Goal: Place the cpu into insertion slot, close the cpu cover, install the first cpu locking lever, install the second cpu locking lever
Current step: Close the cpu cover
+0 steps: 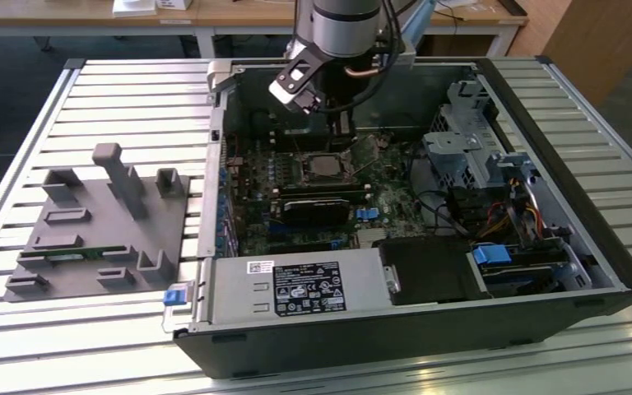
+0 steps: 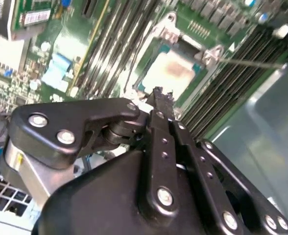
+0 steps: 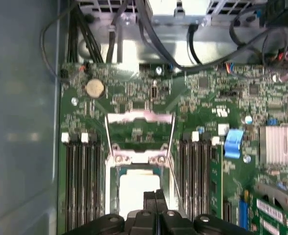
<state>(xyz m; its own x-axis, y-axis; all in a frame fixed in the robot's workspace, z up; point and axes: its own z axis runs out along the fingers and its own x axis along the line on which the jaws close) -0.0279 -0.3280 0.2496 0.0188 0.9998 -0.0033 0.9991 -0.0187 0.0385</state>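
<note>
The cpu [image 3: 135, 192] lies with its pale silver face up in the insertion slot [image 3: 110, 196] on the green board; both also show in the second wrist view, cpu [image 2: 172, 68] and slot [image 2: 203, 55]. The cpu cover [image 3: 140, 117] is swung open, its thin silver frame lying back beyond the socket's hinge. Thin wire levers [image 3: 172, 142] stand loose beside it. My gripper [image 3: 155, 197] hangs just above the socket's near edge, fingers shut together with nothing between them. In the exterior view the arm reaches into the case over the socket [image 1: 322, 167].
Long black memory slots [image 3: 83, 186] flank the socket on both sides. A blue connector [image 3: 233, 143] and cables [image 3: 154, 34] lie nearby. The open computer case [image 1: 579, 247] holds a power supply [image 1: 294, 288] and drive cage [image 1: 464, 148]. A grey fixture tray [image 1: 96, 230] sits on the slatted table.
</note>
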